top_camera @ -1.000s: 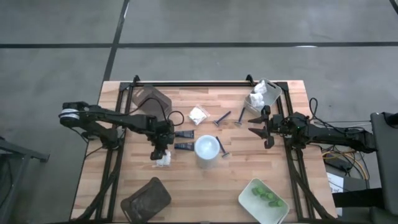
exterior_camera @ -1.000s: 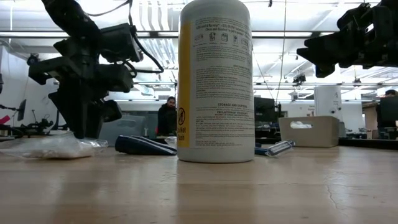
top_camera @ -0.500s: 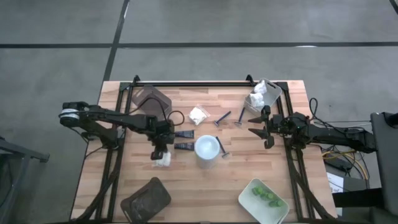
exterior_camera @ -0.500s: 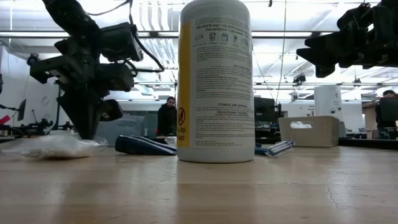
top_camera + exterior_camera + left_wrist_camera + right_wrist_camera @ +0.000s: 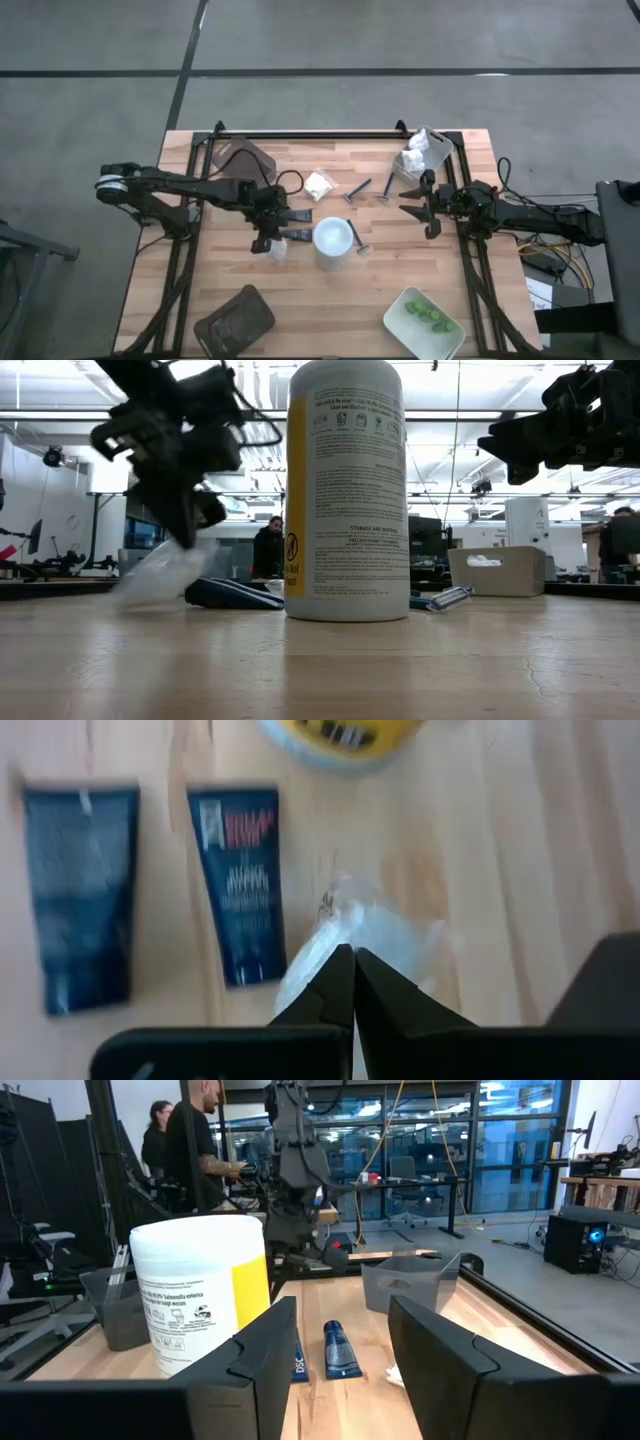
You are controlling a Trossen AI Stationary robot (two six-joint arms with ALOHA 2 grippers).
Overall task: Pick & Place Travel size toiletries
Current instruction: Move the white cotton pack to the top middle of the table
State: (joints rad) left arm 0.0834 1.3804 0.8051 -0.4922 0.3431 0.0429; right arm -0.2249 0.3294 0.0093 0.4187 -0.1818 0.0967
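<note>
My left gripper (image 5: 265,244) is shut on a small white packet in clear wrap (image 5: 160,572), just left of the yellow, white-capped bottle (image 5: 333,238) that stands upright mid-table. Two dark tubes (image 5: 295,215) (image 5: 296,236) lie flat beside the gripper. Another white packet (image 5: 319,184) and thin razors (image 5: 357,189) (image 5: 386,187) (image 5: 359,240) lie on the wood. Green pieces (image 5: 428,316) sit in a pale tray. My right gripper (image 5: 415,206) hovers open at the table's right side, holding nothing. My left gripper pinches the edge of the packet's clear wrap (image 5: 338,932) between its two fingertips (image 5: 330,982). The fingers come from above, slanting down. The packet hangs slanted below the fingers; whether its lower end (image 5: 128,596) is clear of the table, I cannot tell.
Dark trays stand at the far left (image 5: 243,158) and near left (image 5: 235,318). A pale tray (image 5: 425,152) with white packets is at the far right, another (image 5: 423,322) at the near right. Bare wood lies along the near edge. People stand beyond the table.
My left gripper has shut on the white packet, then risen and shifted toward the bottle. The packet, which lay flat on the table, now hangs slanted from the fingertips.
</note>
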